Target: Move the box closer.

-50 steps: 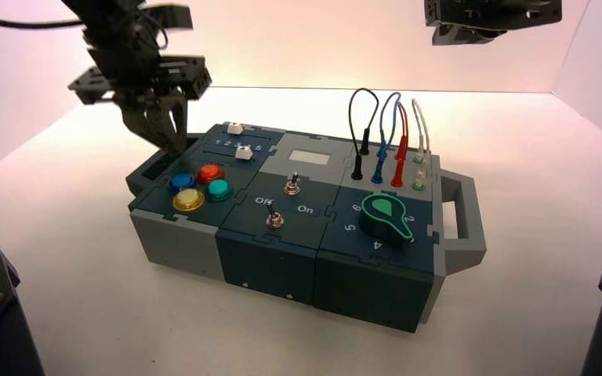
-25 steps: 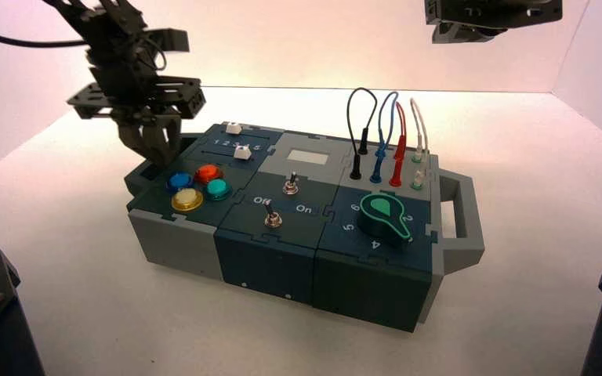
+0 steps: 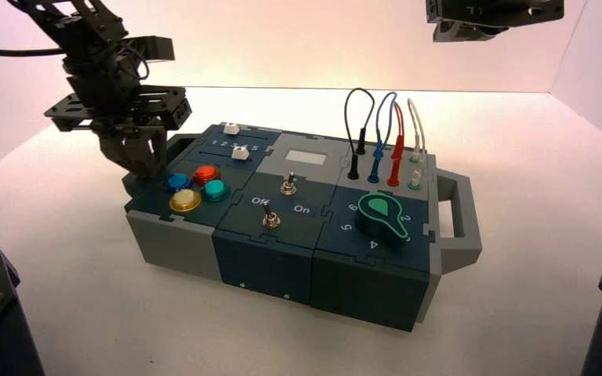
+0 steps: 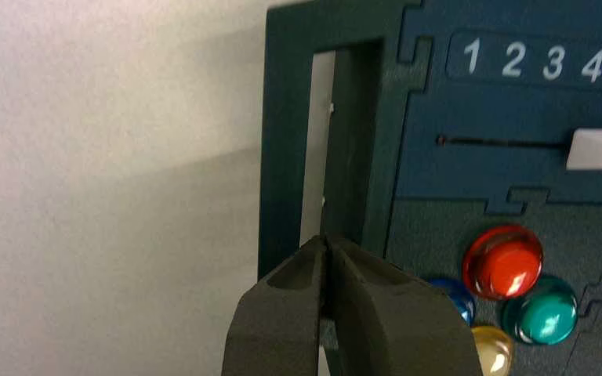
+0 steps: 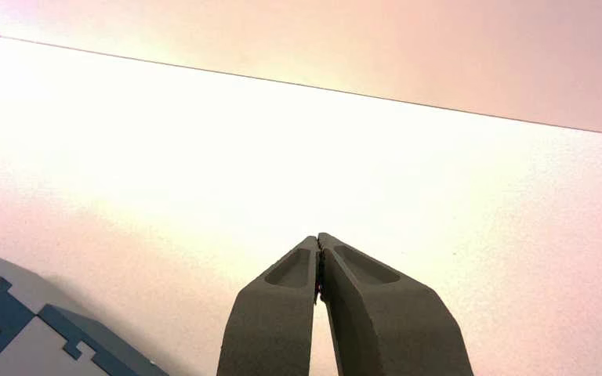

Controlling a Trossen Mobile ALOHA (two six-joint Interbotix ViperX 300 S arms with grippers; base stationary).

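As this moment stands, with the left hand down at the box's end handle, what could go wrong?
The left hand is shut over the opening of the left end handle, so it may only push or hook, and could slip out. The blue button sits close by and might be bumped. The right hand waits high beyond the box, so a one-sided pull could swing the box round.

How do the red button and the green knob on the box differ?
The red button is a round, domed cap, while the green knob has a teardrop shape with a pointed end. The button sits among three other buttons on the box's left part; the knob sits alone on its near right part. Both are mounted on the box's top face.
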